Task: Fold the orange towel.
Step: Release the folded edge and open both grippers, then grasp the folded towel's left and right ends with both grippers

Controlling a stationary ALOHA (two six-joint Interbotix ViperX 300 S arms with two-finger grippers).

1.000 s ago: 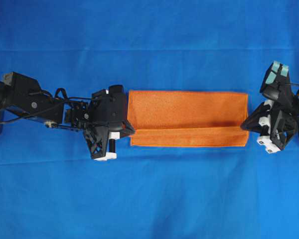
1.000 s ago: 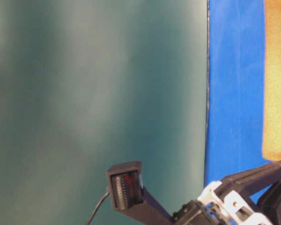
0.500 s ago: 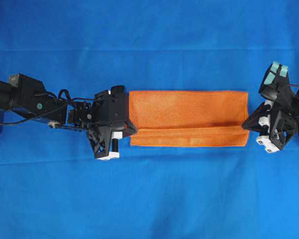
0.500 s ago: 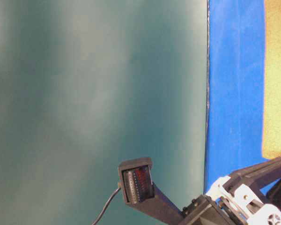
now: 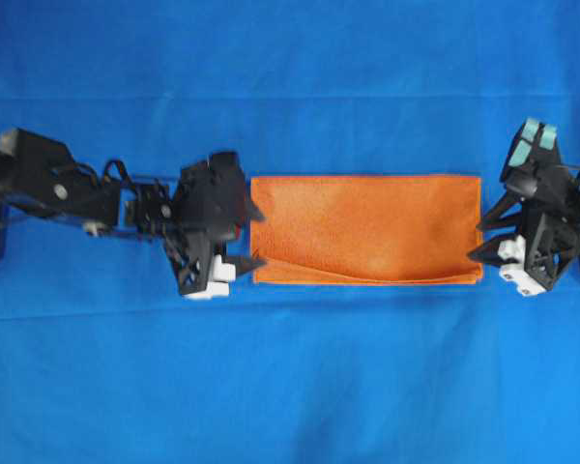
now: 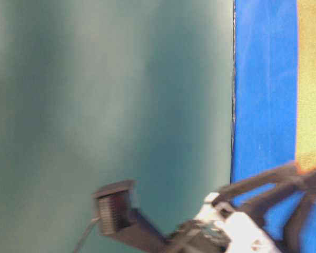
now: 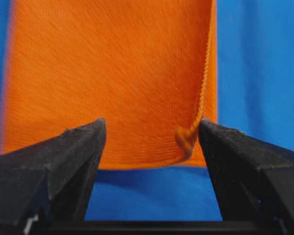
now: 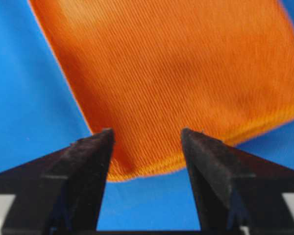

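The orange towel (image 5: 367,227) lies on the table as a long flat rectangle, folded double, with its top layer's edge near the front. My left gripper (image 5: 258,235) stands open at the towel's left end. In the left wrist view the towel (image 7: 112,73) ends between the spread fingers of that gripper (image 7: 152,125), and a curled stitched corner (image 7: 186,139) sits beside the right finger. My right gripper (image 5: 477,240) is open at the towel's right end. In the right wrist view the towel's corner (image 8: 176,63) lies loose between the fingers of that gripper (image 8: 147,133).
A blue cloth (image 5: 290,387) covers the whole table. The table-level view shows a teal wall (image 6: 110,105), a strip of the towel (image 6: 310,79) at the right edge, and a blurred arm (image 6: 242,226) along the bottom.
Both grippers went from shut to open and let go of the towel's edge. The top layer has dropped flat, and the crease seen earlier now slants lower, near the front. The left arm has shifted slightly.
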